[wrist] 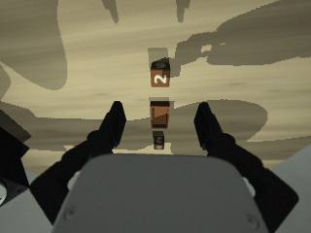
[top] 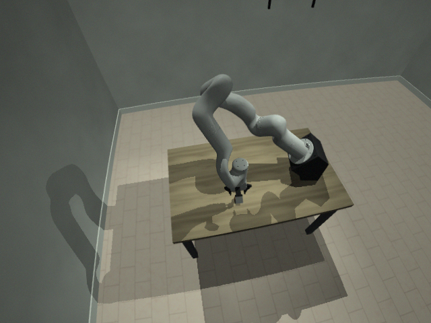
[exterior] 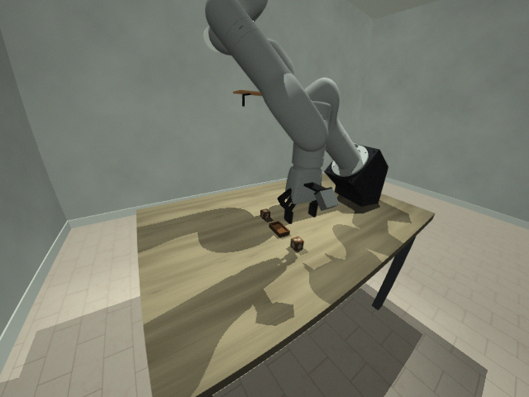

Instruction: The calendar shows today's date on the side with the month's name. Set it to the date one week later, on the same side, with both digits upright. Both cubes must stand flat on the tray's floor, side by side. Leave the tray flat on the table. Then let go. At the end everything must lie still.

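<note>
The small brown tray point(exterior: 279, 228) lies flat on the table and is empty; it also shows in the wrist view point(wrist: 159, 115). One brown cube point(exterior: 297, 243) stands on the table just in front of the tray; in the wrist view point(wrist: 160, 74) it shows a white 2 on its side. The other cube point(exterior: 265, 214) stands on the table behind the tray, and its digit is too small to read in the wrist view point(wrist: 158, 140). My gripper point(exterior: 300, 215) is open and empty, hanging above the tray and clear of both cubes. In the top view the gripper point(top: 238, 191) hides the tray and cubes.
The arm's black base point(exterior: 360, 179) stands at the table's far right corner. A small shelf point(exterior: 246, 93) hangs on the back wall. The table's front edge is well away from the objects.
</note>
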Tool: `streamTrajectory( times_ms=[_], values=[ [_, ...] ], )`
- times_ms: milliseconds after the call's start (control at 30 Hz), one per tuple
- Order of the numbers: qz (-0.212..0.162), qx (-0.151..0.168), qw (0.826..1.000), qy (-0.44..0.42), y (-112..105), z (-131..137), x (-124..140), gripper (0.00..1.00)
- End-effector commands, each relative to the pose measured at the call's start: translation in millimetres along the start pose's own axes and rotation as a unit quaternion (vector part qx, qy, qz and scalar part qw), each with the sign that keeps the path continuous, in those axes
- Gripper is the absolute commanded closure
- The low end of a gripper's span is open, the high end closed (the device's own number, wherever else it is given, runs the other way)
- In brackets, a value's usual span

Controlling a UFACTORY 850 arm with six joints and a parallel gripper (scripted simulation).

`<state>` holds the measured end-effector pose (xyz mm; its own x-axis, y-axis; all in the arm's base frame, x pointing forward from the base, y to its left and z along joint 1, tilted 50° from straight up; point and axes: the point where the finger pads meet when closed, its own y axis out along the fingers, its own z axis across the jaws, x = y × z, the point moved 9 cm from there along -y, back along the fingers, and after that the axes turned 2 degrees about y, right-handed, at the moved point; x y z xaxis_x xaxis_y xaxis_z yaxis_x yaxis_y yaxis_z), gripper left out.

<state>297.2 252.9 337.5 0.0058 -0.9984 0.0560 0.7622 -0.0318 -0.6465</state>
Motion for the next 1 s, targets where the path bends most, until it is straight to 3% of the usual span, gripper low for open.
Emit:
streamTrajectory(
  times_ms=[0,400,733,800,967],
  values=[
    [0.000,0.000,1.000,0.000,-0.3,0.3,-0.3,0.00],
    [0.002,0.001,1.000,-0.011,0.9,2.1,3.2,0.00],
    [0.013,0.010,0.983,-0.185,14.1,22.5,56.5,0.00],
    [0.013,0.010,0.983,-0.185,14.1,22.5,56.5,0.00],
    [0.015,0.015,0.960,-0.279,17.8,28.3,85.7,0.00]
  ],
)
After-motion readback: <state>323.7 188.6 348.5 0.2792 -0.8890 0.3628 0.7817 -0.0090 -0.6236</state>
